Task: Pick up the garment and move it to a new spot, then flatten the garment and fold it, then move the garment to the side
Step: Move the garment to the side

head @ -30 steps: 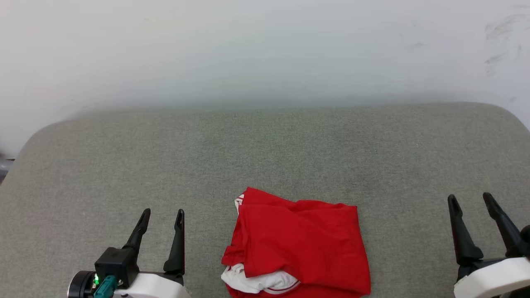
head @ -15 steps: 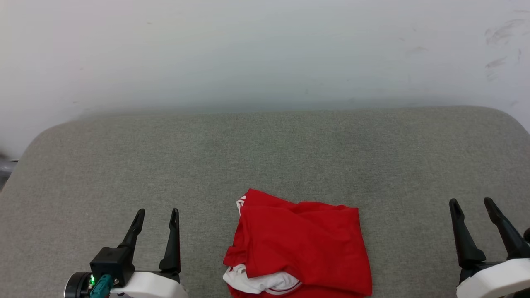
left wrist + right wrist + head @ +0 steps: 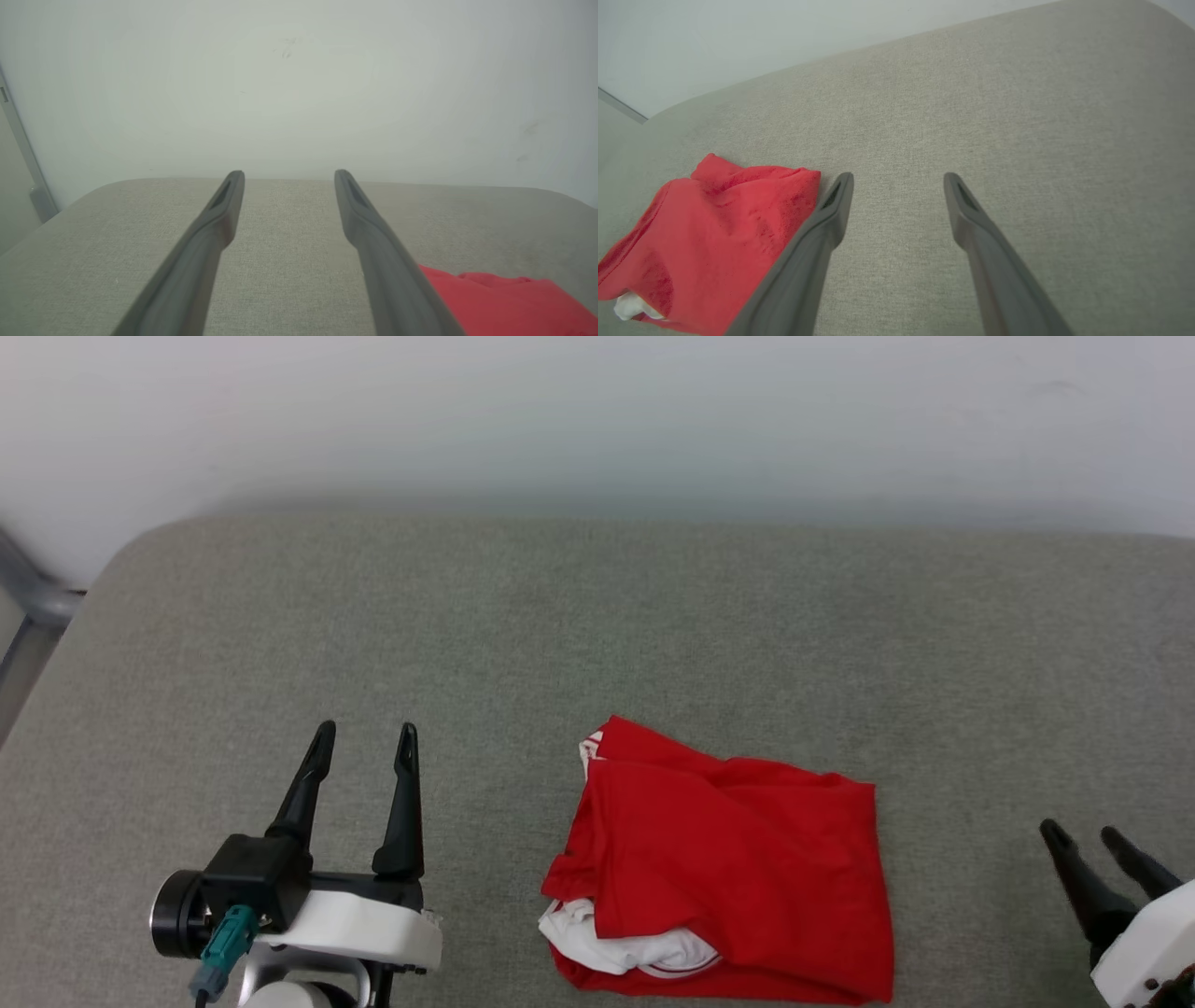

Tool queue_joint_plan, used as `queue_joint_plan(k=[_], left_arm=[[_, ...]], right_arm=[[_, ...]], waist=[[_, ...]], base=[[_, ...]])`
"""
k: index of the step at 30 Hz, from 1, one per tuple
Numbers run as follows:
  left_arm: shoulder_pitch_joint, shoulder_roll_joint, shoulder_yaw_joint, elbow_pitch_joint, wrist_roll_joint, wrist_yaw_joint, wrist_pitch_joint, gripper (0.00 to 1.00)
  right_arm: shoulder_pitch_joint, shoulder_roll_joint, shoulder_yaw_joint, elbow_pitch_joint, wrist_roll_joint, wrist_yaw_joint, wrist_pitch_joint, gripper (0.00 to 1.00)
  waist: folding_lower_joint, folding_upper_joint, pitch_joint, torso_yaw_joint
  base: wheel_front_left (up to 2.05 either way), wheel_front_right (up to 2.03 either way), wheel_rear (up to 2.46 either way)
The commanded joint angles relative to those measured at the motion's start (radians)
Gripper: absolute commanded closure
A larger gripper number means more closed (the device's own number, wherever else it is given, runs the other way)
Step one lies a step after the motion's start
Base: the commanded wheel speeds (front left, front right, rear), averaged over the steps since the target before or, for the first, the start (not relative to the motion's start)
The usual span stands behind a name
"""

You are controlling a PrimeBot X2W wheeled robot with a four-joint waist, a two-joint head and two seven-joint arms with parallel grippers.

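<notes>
The garment (image 3: 738, 868) lies folded into a rough red rectangle near the front edge of the grey cushioned surface (image 3: 597, 635), with a white sleeve end and striped trim peeking out at its lower left. Its chest lettering is hidden. My left gripper (image 3: 366, 737) stands open to the left of it, nothing between its fingers. At the lower right corner my right gripper (image 3: 1083, 835) is open and apart from the cloth. The left wrist view catches a red corner of the garment (image 3: 504, 303) by my open left gripper (image 3: 289, 175). The right wrist view has the garment (image 3: 710, 233) left of my right gripper (image 3: 899, 177).
A pale wall (image 3: 597, 420) runs behind the grey surface. A grey metal frame piece (image 3: 28, 597) shows at the far left beyond the surface's rounded corner. Bare grey fabric spreads all around the folded cloth.
The head camera has shifted, so the whole scene sits further right and the wall band is narrower. The left gripper rose higher in view; the right gripper sank toward the lower right corner. The garment lies unchanged.
</notes>
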Motion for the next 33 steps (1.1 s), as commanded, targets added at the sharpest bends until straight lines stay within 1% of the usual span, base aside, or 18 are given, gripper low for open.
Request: queue_joint_plan(k=[1, 3, 4, 6, 8, 12, 17, 18, 19, 20, 23, 27, 30, 32, 33], left_arm=[[-0.02, -0.011, 0.005, -0.005, 0.012, -0.007, -0.002, 0.0], [-0.041, -0.022, 0.007, -0.007, 0.022, -0.016, -0.002, 0.0], [-0.046, -0.027, 0.008, -0.005, 0.026, -0.022, -0.002, 0.0], [-0.059, -0.042, 0.012, -0.005, 0.035, -0.03, -0.002, 0.0], [-0.071, -0.055, 0.016, -0.002, 0.042, -0.04, -0.002, 0.0], [-0.084, -0.075, 0.026, 0.01, 0.057, -0.058, -0.002, 0.0], [-0.094, -0.088, 0.044, 0.019, 0.072, -0.078, -0.002, 0.0], [-0.094, -0.091, 0.047, 0.023, 0.074, -0.083, -0.002, 0.0], [-0.094, -0.093, 0.05, 0.025, 0.077, -0.085, -0.002, 0.0], [-0.094, -0.095, 0.053, 0.026, 0.08, -0.089, -0.002, 0.0], [-0.082, -0.1, 0.063, 0.036, 0.089, -0.094, -0.002, 0.0], [-0.061, -0.096, 0.073, 0.048, 0.101, -0.102, -0.002, 0.0], [-0.04, -0.092, 0.08, 0.049, 0.104, -0.1, -0.002, 0.0], [-0.03, -0.084, 0.083, 0.044, 0.108, -0.099, -0.002, 0.0], [-0.018, -0.075, 0.089, 0.038, 0.108, -0.097, -0.002, 0.0]], right_arm=[[-0.018, -0.017, 0.022, 0.012, 0.012, -0.001, 0.025, 0.0], [-0.036, -0.022, 0.067, 0.038, 0.067, -0.001, 0.072, 0.0], [-0.044, -0.036, 0.093, 0.046, 0.078, -0.001, 0.094, 0.0], [-0.06, -0.028, 0.139, 0.064, 0.14, -0.001, 0.133, 0.0], [-0.073, -0.032, 0.18, 0.077, 0.181, -0.001, 0.153, 0.0], [-0.09, -0.013, 0.241, 0.124, 0.283, -0.001, 0.183, 0.0], [-0.109, -0.014, 0.287, 0.197, 0.348, -0.001, 0.197, 0.0], [-0.113, -0.015, 0.292, 0.209, 0.356, -0.001, 0.199, 0.05], [-0.117, -0.018, 0.3, 0.217, 0.362, -0.002, 0.199, 0.63], [-0.12, -0.022, 0.306, 0.221, 0.367, -0.002, 0.197, 1.0], [-0.135, -0.042, 0.322, 0.21, 0.365, -0.001, 0.175, 1.0], [-0.154, -0.08, 0.352, 0.188, 0.322, -0.001, 0.147, 1.0], [-0.152, -0.119, 0.374, 0.194, 0.24, -0.001, 0.147, 1.0], [-0.144, -0.138, 0.357, 0.2, 0.184, -0.001, 0.145, 1.0], [-0.137, -0.145, 0.34, 0.204, 0.143, -0.001, 0.161, 1.0]], waist=[[0.0, 0.0, 0.061, 0.046], [0.0, 0.0, 0.089, 0.067], [0.0, 0.0, 0.101, 0.076], [0.0, 0.0, 0.122, 0.092], [0.0, 0.0, 0.14, 0.108], [0.0, 0.0, 0.165, 0.131], [0.0, 0.0, 0.187, 0.143], [0.0, 0.0, 0.189, 0.144], [0.0, 0.0, 0.189, 0.144], [0.0, 0.0, 0.188, 0.143], [0.0, 0.0, 0.171, 0.133], [0.0, 0.0, 0.123, 0.103], [0.0, 0.0, 0.074, 0.066], [0.0, 0.0, 0.052, 0.037], [0.0, 0.0, 0.036, -0.001]], base=[[0.0, 0.0, 0.0], [0.0, 0.0, 0.0], [0.0, 0.0, 0.0], [0.0, 0.0, 0.0], [0.0, 0.0, 0.0], [0.0, 0.0, 0.0], [0.0, 0.0, 0.0], [0.0, 0.0, 0.0], [0.0, 0.0, 0.0], [0.0, 0.0, 0.0], [0.0, 0.0, 0.0], [0.0, 0.0, 0.0], [0.0, 0.0, 0.0], [0.0, 0.0, 0.0], [0.0, 0.0, 0.0]])
